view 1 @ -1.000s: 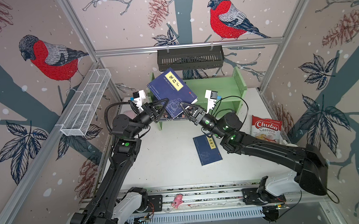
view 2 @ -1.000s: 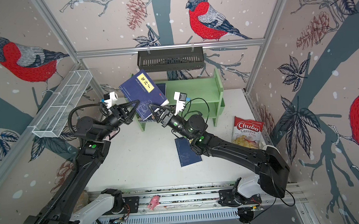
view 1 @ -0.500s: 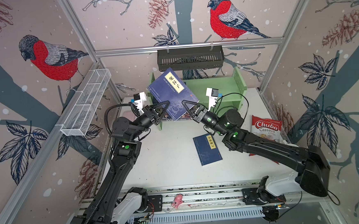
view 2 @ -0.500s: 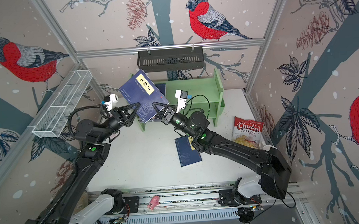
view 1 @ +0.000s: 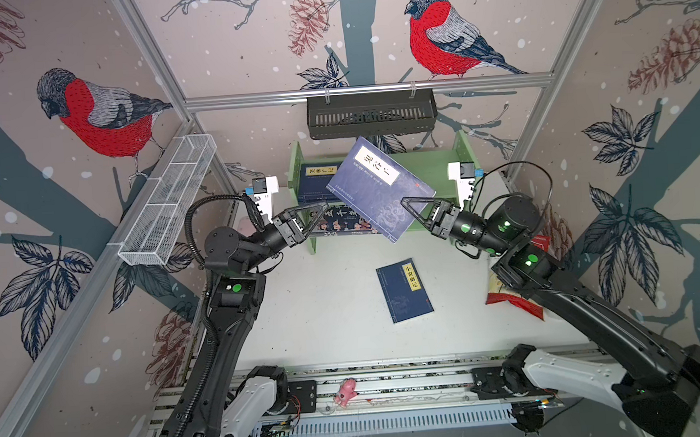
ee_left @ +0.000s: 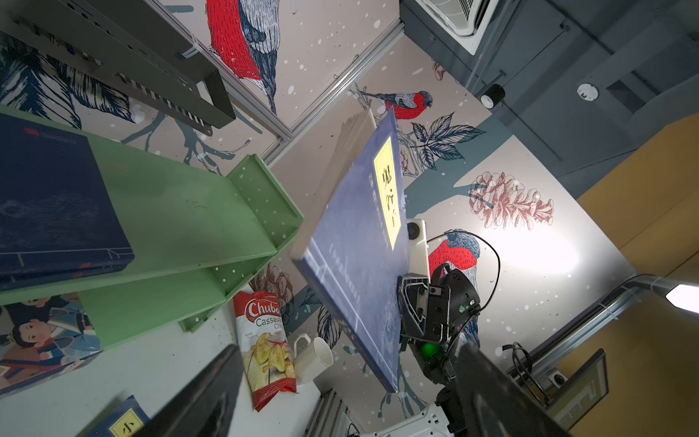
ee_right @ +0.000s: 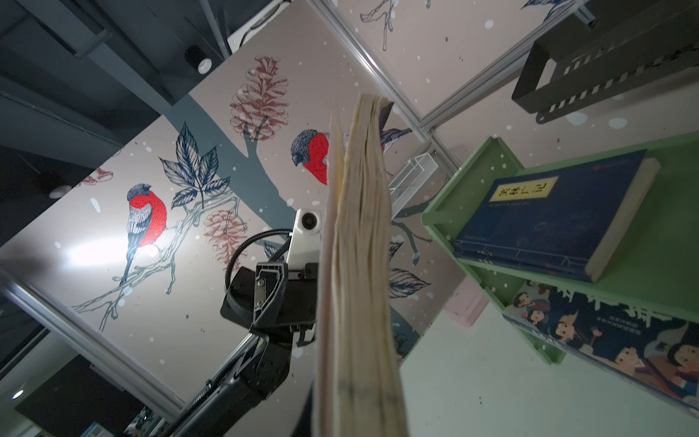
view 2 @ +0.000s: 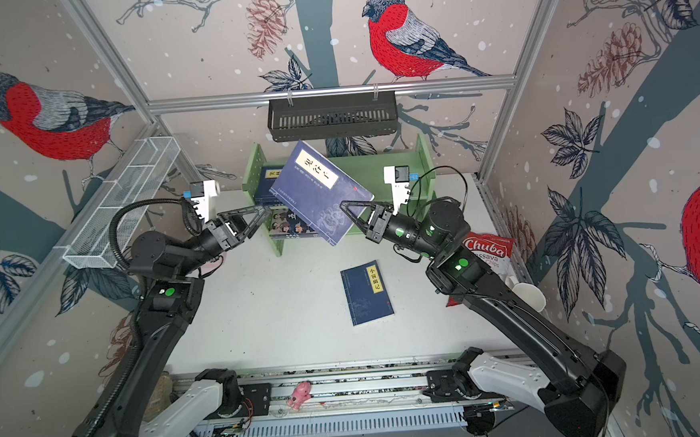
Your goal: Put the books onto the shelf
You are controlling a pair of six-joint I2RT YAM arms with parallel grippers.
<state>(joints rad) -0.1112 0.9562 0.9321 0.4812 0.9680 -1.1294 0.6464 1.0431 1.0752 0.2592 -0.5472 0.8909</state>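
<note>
Chuba Cassava bag [view 2: 488, 252], 小窗幽记 book [view 2: 365, 293], yellow-labelled tilted book [view 2: 322, 196]

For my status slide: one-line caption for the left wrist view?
Right hand grips a navy book in the air near the green shelf.

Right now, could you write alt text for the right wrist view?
Page edges of a held navy book fill the centre, the left claw behind it. The green shelf holds a second navy book above a cartoon book.
</note>
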